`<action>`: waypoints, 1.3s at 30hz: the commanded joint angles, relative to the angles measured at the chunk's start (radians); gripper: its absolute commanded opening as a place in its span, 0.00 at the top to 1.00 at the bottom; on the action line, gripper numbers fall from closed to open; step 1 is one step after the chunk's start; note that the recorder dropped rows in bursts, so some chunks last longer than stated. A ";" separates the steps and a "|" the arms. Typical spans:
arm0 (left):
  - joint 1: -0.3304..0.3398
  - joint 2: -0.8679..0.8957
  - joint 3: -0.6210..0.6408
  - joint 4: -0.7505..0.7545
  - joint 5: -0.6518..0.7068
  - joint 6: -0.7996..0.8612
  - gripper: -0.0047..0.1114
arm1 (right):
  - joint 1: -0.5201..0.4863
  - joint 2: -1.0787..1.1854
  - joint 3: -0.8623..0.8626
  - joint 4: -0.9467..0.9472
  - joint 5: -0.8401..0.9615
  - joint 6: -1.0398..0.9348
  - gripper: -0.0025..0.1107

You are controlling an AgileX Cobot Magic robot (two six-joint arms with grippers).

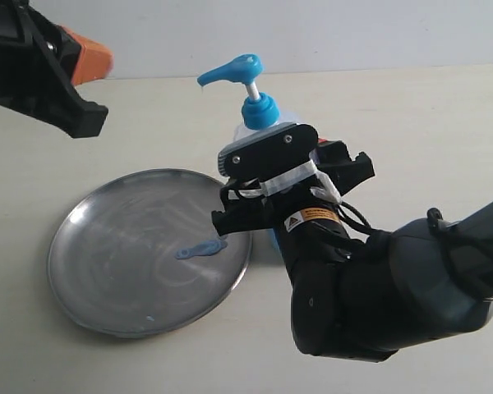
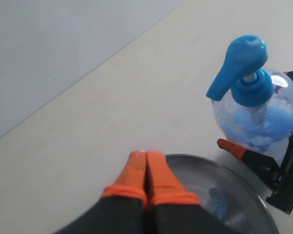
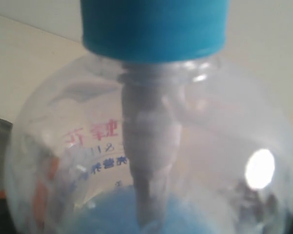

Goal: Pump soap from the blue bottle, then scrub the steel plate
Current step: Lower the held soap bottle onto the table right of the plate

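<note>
One closed left tool (image 2: 146, 163), right tool (image 1: 287, 197) gripping blue bottle (image 2: 263, 122), label (image 3: 93, 134) writing illegible

We see the exterior view evenly and softly lit and sharp, with a bright sheen on the left rim of the steel plate (image 1: 72, 217) and only pale shadow on the table (image 1: 411, 123). In the left wrist view the near left pincer (image 2: 146, 155) is blurred, while in the right wrist view the blue bottle (image 3: 63, 146) sits so close that it is wholly out of focus, with one round white glare spot on its clear wall
</note>
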State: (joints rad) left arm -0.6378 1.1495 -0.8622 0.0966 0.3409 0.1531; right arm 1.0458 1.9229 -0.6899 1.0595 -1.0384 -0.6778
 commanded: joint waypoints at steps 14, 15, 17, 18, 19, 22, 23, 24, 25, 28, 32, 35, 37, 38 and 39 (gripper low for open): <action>0.000 -0.007 0.061 -0.003 -0.145 -0.015 0.96 | 0.001 -0.003 -0.003 0.092 0.005 0.001 0.98; 0.000 -0.007 0.061 -0.003 -0.148 -0.020 0.96 | 0.001 -0.003 -0.003 0.092 0.005 0.001 0.98; 0.000 -0.007 0.061 -0.003 -0.153 -0.028 0.96 | 0.001 -0.003 -0.003 0.092 0.005 0.001 0.98; 0.000 -0.007 0.061 -0.003 -0.155 -0.031 0.96 | 0.001 -0.003 -0.003 0.092 0.005 0.001 0.98; 0.000 -0.007 0.061 -0.003 -0.157 -0.035 0.96 | 0.001 -0.003 -0.003 0.092 0.005 0.001 0.98; 0.000 -0.007 0.061 -0.003 -0.157 -0.035 0.96 | 0.001 -0.003 -0.003 0.092 0.005 0.006 0.98; 0.000 -0.007 0.061 -0.003 -0.157 -0.035 0.96 | 0.001 -0.003 -0.003 0.092 0.005 0.012 0.98; 0.000 -0.007 0.061 -0.003 -0.157 -0.035 0.96 | 0.001 -0.003 -0.003 0.092 0.005 0.016 0.98; 0.000 -0.007 0.061 -0.003 -0.159 -0.037 0.96 | 0.001 -0.003 -0.003 0.092 0.005 0.019 0.98; 0.000 -0.007 0.061 -0.003 -0.159 -0.038 0.96 | 0.001 -0.003 -0.003 0.095 0.005 0.051 0.98; 0.000 -0.007 0.061 -0.003 -0.164 -0.044 0.96 | 0.001 -0.003 -0.003 0.096 0.005 0.106 0.98; 0.000 -0.007 0.061 -0.003 -0.164 -0.049 0.96 | 0.001 -0.003 -0.003 0.096 0.005 0.147 0.98; 0.000 -0.007 0.061 -0.003 -0.162 -0.050 0.96 | 0.001 -0.003 -0.003 0.096 0.005 0.149 0.98; 0.000 -0.007 0.061 -0.003 -0.162 -0.050 0.96 | 0.001 -0.003 -0.003 0.096 0.005 0.151 0.98; 0.000 -0.007 0.061 -0.003 -0.162 -0.052 0.96 | 0.001 -0.003 -0.003 0.099 0.005 0.151 0.98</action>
State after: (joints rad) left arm -0.6378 1.1495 -0.8050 0.1011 0.1933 0.1151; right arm 1.0458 1.9211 -0.6938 1.1583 -1.0587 -0.5295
